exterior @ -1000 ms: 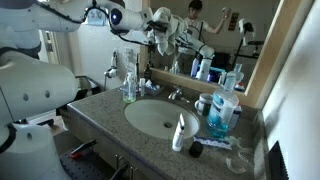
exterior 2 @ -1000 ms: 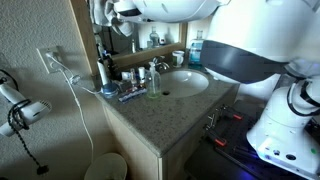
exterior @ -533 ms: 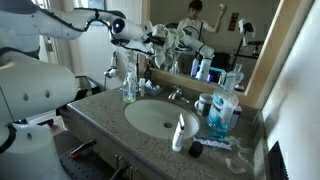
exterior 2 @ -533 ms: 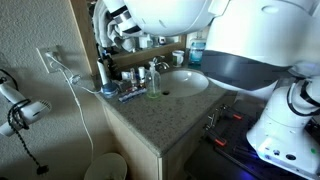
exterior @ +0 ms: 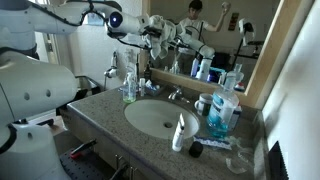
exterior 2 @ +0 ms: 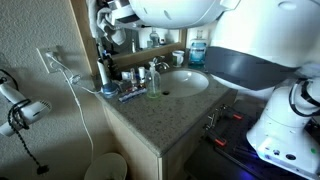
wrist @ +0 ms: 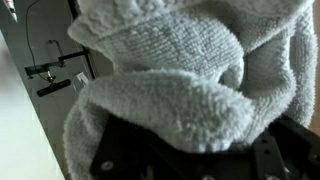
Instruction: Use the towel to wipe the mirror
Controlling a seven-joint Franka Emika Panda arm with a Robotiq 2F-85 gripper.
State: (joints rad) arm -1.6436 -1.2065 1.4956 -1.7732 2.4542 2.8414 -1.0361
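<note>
My gripper (exterior: 152,30) is shut on a light grey fluffy towel (wrist: 190,80) and holds it against the mirror (exterior: 225,35) above the sink counter. The towel fills most of the wrist view and hides the fingertips. In an exterior view the gripper (exterior 2: 112,22) sits high at the left end of the mirror, mostly hidden by the arm. The mirror reflects a person and the room.
A round white sink (exterior: 160,116) with a faucet (exterior: 176,96) sits in the granite counter (exterior: 105,115). A blue bottle (exterior: 222,112), a white tube (exterior: 179,132) and a green bottle (exterior: 129,88) stand around it. A hair dryer (exterior 2: 18,112) hangs on the wall.
My gripper with the towel slid down along the mirror, then a little back up and left. Nothing on the counter moved.
</note>
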